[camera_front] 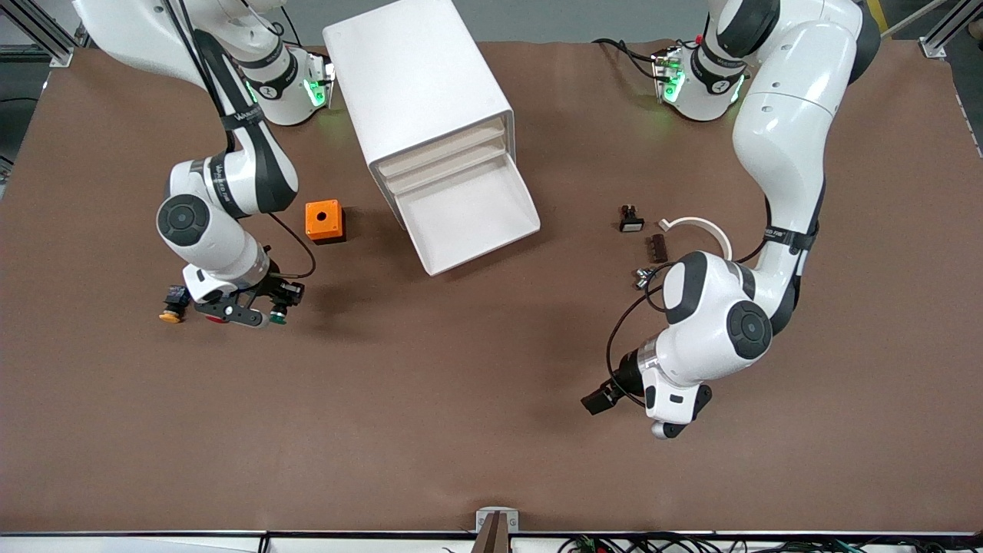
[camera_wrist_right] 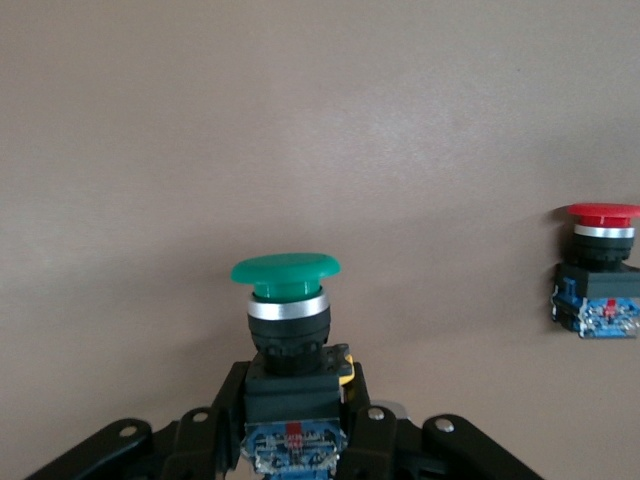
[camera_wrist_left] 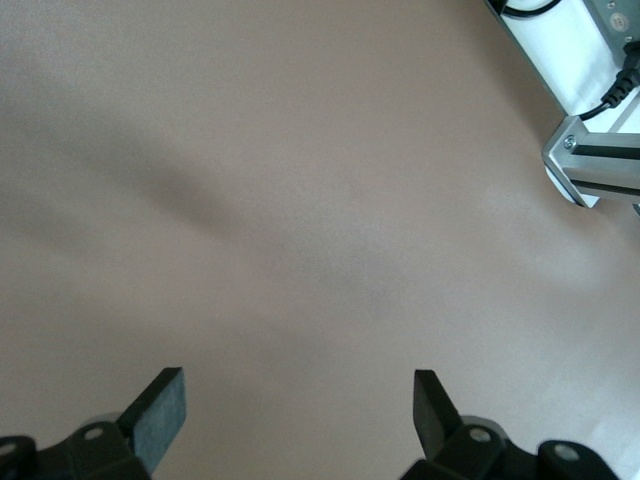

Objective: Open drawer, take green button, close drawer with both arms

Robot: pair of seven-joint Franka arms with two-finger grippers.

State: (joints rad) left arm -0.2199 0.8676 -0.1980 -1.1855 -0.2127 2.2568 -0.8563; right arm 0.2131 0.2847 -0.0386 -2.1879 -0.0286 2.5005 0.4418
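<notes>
The right gripper has its jaws clamped on the body of the green button, well clear of the surface toward the right arm's end, beside the yellow-capped button. The drawer stands open and looks empty. Taking seems done; closing remains. The left gripper waits, jaws spread, over bare surface.

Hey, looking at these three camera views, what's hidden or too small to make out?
- Front view: the green button and the red-capped button are mostly covered by the right gripper.
- Front view: small parts near the left arm are too small to identify.
- Right wrist view: the green button's body is cut off by the picture's edge.
</notes>
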